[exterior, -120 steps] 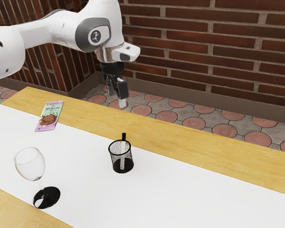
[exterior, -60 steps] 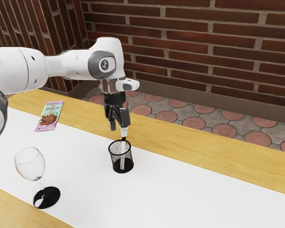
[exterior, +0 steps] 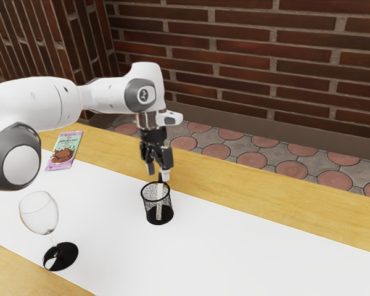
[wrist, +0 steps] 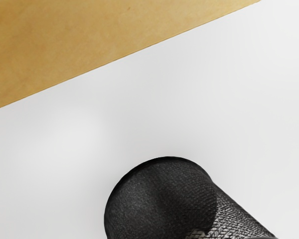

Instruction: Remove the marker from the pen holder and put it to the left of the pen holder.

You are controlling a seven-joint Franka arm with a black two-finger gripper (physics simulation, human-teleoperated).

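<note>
- Hand [exterior: 158,175]: wide, w/ its two fingers apart, as best I can tell at this angle; it's right above the pen holder [exterior: 147,201], pointing down, fingertips around the height of the marker's top. Can't tell if either one touches it.
- Marker [exterior: 160,200]: in the pen holder, standing nearly upright w/ a slight lean, dark end up past the rim, pale body seen thru the mesh.
- Arm [exterior: 49,105]: comes in from the exterior view's left, over toward the pen holder.
- Wineglass [exterior: 39,213]: upright, dark base, well apart from the pen holder, toward the exterior view's left & lower edge.
- Choc. packet [exterior: 64,151]: lying flat, also well apart from the pen holder, toward the exterior view's upper left.
- White mat [exterior: 253,246]: under the pen holder, on the wooden table [exterior: 246,176]. Wrist view has the holder's round mouth & mesh side, w/ mat around & bare wood past the mat's edge.
</note>
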